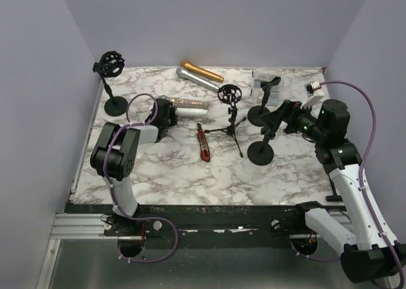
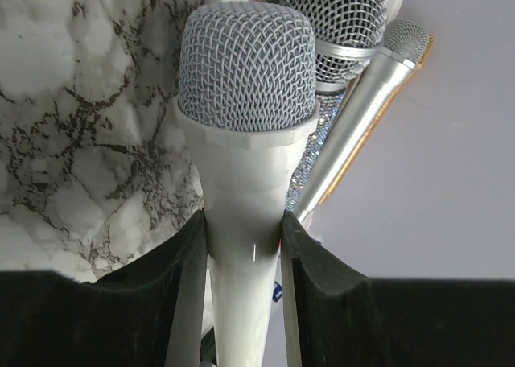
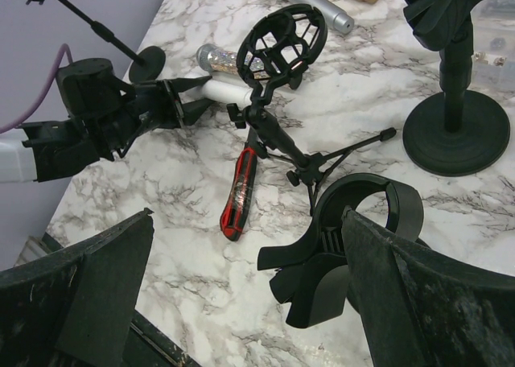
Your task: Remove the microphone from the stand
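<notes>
Your left claw [image 2: 243, 246] pinches the white mic [image 2: 245, 85] at the counter's [image 2: 72, 101] left side.
The left wrist view shows both fingers pressing its handle; the right wrist view shows your right claw [image 3: 249, 298] spread wide near a stand clip [image 3: 362, 214].

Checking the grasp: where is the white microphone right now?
The white microphone sits between the shut jaws of the left gripper, left of centre in the top view, beside the glittery microphone and left of the tripod stand.
</notes>
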Controlling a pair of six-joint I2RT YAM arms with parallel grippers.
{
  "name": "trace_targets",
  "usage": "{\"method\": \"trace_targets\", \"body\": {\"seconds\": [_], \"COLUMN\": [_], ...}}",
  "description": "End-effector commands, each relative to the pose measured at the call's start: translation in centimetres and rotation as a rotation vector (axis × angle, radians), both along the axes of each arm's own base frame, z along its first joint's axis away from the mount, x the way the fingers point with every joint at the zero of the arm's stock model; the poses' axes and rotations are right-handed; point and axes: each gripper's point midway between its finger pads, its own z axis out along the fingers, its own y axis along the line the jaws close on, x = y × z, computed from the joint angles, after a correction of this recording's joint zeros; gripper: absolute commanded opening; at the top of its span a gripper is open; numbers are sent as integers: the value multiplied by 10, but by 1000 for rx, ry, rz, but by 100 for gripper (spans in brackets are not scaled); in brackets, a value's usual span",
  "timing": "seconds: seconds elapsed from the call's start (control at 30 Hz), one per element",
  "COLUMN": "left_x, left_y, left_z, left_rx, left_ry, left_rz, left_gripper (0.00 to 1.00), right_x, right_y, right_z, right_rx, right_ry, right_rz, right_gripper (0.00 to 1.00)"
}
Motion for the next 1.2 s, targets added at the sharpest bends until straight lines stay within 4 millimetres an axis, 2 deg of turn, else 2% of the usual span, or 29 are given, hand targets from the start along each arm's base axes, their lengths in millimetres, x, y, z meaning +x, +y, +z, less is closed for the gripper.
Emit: {"method": "trace_targets", "body": {"seconds": [0.0,0.07,0.2,0.3,0.4,0.63,0.8,1.07,1.17], "left_x": [3,3,2,2,-2,-17,-32,-62,-74], "left_y": [-3,-3,-9,-13,-14,-16,-9,13,16], "left_z": [-4,-6,-14,-17,-17,0,21,63,92], "left_rx": [-20,-10,-32,-53,-49,-14,104,391,534], "left_ry": [16,21,27,17,16,-63,-125,-240,-332], "left_rz": [14,3,-21,-37,-52,-152,-241,-423,-528], "left_gripper": [34,38,52,58,62,67,68,68,68], "right_x": [1,1,2,3,1,1,2,1,2], "right_y": [-2,-2,-2,-3,-3,-3,0,-1,-2], "right_z": [-1,-2,-5,-6,-6,-8,-12,-11,-11], "right_rx": [-14,-14,-14,-16,-17,-13,-7,-13,-14], "right_ry": [-1,1,5,7,5,3,8,-8,-17], "right_rz": [-16,-16,-16,-19,-22,-22,-3,-5,-10], "right_gripper": [100,100,100,100,100,100,100,100,100]}}
